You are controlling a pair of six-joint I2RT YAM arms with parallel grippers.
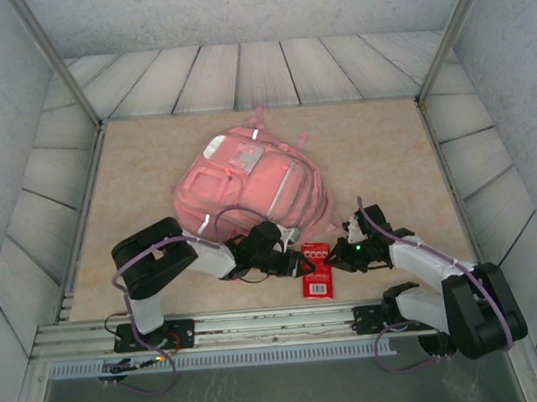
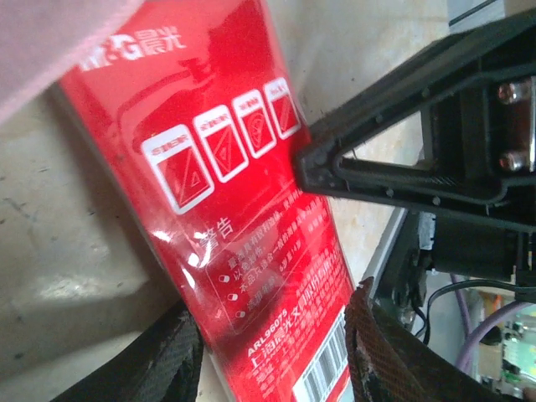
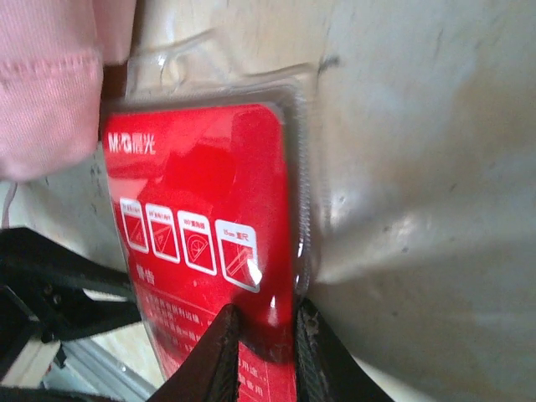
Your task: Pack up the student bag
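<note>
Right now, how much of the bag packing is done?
Nothing looks packed yet: the red packet lies on the table, outside the student bag. In hand: the right pincer pinches the packet's edge while the left pincer straddles its end. Left: getting it into the bag.

Beige tabletop left bare beside large soft pink fabric backpack, near edge blocked by flat red plastic packet

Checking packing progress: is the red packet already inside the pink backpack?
No: the red packet is out in the open near the table's front edge, in front of the pink backpack.
</note>
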